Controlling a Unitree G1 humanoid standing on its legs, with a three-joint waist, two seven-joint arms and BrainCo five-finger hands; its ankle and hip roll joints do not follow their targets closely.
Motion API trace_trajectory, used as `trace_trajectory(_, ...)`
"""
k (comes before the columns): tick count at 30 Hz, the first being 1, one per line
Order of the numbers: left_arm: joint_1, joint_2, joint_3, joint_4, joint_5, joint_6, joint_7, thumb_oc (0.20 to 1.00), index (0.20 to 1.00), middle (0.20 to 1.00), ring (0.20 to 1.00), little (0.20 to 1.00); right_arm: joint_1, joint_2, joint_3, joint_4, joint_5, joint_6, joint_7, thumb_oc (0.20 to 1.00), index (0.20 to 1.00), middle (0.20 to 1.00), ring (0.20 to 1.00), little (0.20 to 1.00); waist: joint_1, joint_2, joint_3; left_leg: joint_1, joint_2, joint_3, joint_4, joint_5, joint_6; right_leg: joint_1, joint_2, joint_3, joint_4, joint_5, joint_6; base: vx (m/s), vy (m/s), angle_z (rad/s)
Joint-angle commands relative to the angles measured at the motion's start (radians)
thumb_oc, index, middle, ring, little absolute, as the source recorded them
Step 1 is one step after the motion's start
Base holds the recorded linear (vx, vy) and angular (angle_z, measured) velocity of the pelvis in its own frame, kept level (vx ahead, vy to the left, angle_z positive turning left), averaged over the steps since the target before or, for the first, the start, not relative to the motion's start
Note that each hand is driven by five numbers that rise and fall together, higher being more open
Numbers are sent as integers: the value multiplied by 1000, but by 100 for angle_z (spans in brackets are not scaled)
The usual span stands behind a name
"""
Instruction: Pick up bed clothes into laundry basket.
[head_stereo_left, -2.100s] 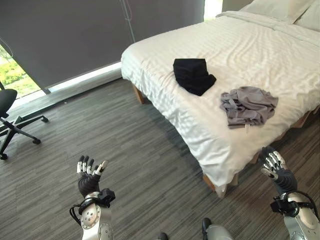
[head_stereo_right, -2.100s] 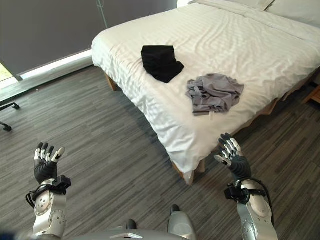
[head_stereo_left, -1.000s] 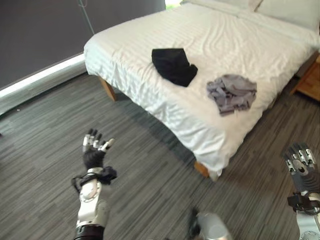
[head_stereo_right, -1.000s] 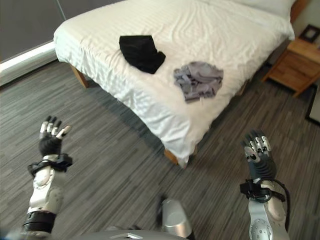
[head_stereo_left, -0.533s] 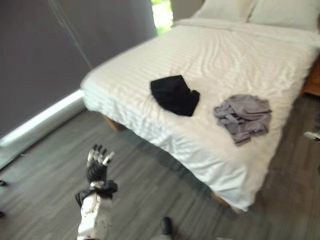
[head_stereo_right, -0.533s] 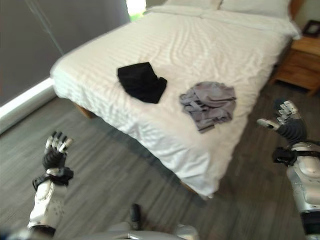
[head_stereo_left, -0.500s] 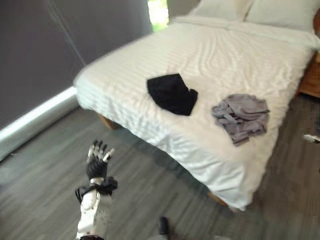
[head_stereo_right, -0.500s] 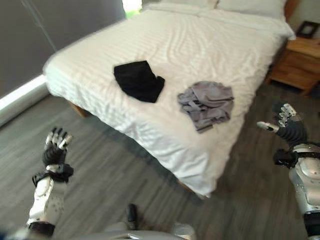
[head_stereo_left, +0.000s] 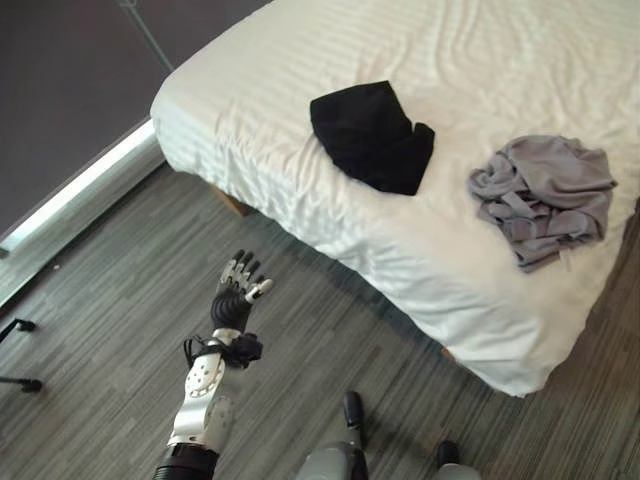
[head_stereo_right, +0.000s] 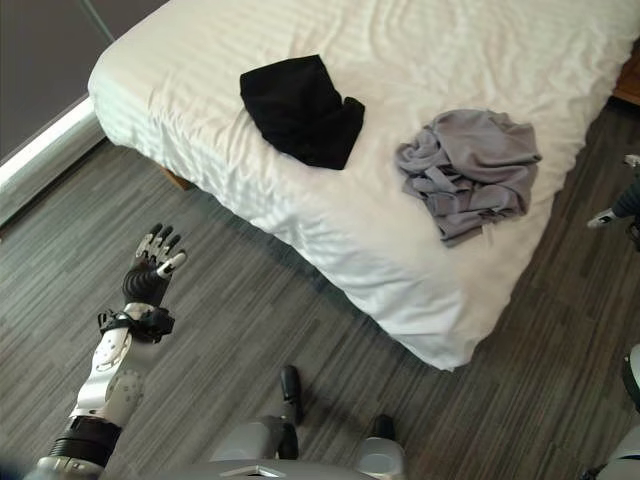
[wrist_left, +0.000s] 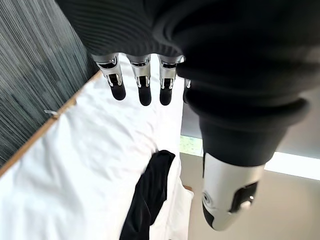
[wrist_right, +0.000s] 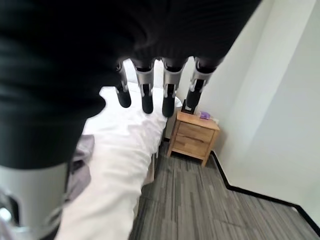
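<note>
**White bed, two garments, nothing collected so far**

White striped bedding covers the bed (head_stereo_left: 300, 190), and both pieces of clothing lie on top of it, untouched. The black garment (head_stereo_left: 372, 137) sits folded farther from the bed's near corner; the grey garment (head_stereo_left: 545, 197) lies crumpled beside it, apart from it and close to the mattress edge that faces the robot.

The left hand (head_stereo_left: 236, 296) is raised over the grey wood-grain floor (head_stereo_left: 110, 320), well apart from the bed, with its fingers (wrist_left: 118, 85) straight and spread, holding nothing. Its wrist view looks past those fingers toward the white sheet and the black garment. The right hand (head_stereo_right: 618, 211) just shows at the far edge of the right eye view, beyond the right side of the bed; its own wrist view shows its fingers (wrist_right: 145, 92) straight and empty, pointing toward a wooden nightstand (wrist_right: 192, 136) by the wall.

As a judgement, the task is at its very start: neither garment has been lifted, neither hand is within reach of the cloth, and no laundry basket can be seen from here. What is left is everything: closing on the bed, gripping each garment in turn, finding the basket and dropping the clothes into it. The grey garment looks the nearer one to take first.
</note>
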Motion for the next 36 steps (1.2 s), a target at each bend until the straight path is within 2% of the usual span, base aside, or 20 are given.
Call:
trace_trajectory(1,-62,37,61,-39,-39,-57,8,1000,1000,1000,1000,1000,-148,-11,44,-51,22,11,-66,1000,1000,1000,1000,1000,-8,-68,40,59,104,10,7,-47,-125,-91,-49,-7,-122,245,-33,-24,12,-5)
trace_trajectory(8,-49,41,59,-52,-18,-57,33,1000,1000,1000,1000,1000,-381,54,139,0,106,24,-99,1000,1000,1000,1000,1000,26,-68,88,-20,107,14,7,-28,-132,-173,-50,-7,-122,270,-27,-5,-7,-3)
trace_trajectory(16,-51,41,61,-78,11,-51,53,1000,1000,1000,1000,1000,-463,144,162,37,173,28,-99,1000,1000,1000,1000,1000,45,-60,152,-99,110,18,7,-19,-140,-258,-51,2,-122,287,-20,-12,-6,0)
trace_trajectory(18,-62,44,62,-88,19,-56,64,1000,1000,1000,1000,1000,-459,159,148,50,199,26,-103,1000,1000,1000,1000,1000,54,-52,175,-139,111,20,7,-11,-145,-303,-50,12,-122,300,-18,-62,-17,-3)
trace_trajectory(21,-89,24,32,-129,52,-56,75,1000,1000,1000,1000,1000,-421,192,116,119,220,23,-104,1000,1000,1000,1000,1000,66,-22,223,-217,115,26,7,8,-154,-387,-53,29,-122,320,-13,-69,-15,-8)
trace_trajectory(27,-116,-23,26,-132,48,-63,78,1000,1000,1000,1000,1000,-276,253,15,171,234,21,-77,1000,1000,1000,1000,1000,62,5,261,-247,112,23,7,18,-157,-417,-52,41,-122,324,-9,-4,2,-10)
trace_trajectory(29,-145,-37,37,-116,49,-75,100,1000,1000,1000,1000,1000,-129,288,-75,145,259,14,-78,1000,1000,1000,1000,1000,46,10,263,-236,104,27,7,14,-153,-413,-54,43,-122,324,-9,26,43,-8)
trace_trajectory(30,-158,-37,38,-109,48,-80,107,1000,1000,1000,1000,1000,-97,294,-97,124,284,6,-70,200,200,200,200,200,41,8,262,-230,103,28,7,11,-152,-409,-53,43,-122,323,-10,17,26,-5)
trace_trajectory(31,-169,-38,45,-101,50,-87,116,1000,1000,1000,1000,1000,-59,299,-138,92,348,-5,-61,200,200,200,200,200,35,6,261,-225,103,28,7,8,-151,-404,-54,43,-122,321,-10,25,13,9)
trace_trajectory(34,-193,-41,55,-99,59,-107,146,1000,1000,1000,1000,1000,105,345,-393,-46,723,-69,-93,200,200,200,200,200,6,-3,252,-199,100,27,7,-9,-147,-385,-56,40,-122,314,-10,33,9,11)
trace_trajectory(35,-197,-49,57,-105,60,-115,154,1000,1000,1000,1000,1000,189,400,-510,-141,940,-122,-87,200,200,200,200,200,-11,-5,251,-189,100,29,7,-15,-146,-377,-56,40,-122,310,-9,21,5,3)
trace_trajectory(36,-195,-44,50,-105,60,-115,154,1000,1000,1000,1000,1000,208,401,-523,-152,942,-121,-88,200,200,200,200,200,-5,-9,249,-186,99,28,7,-16,-146,-374,-57,39,-122,309,-9,20,4,-5)
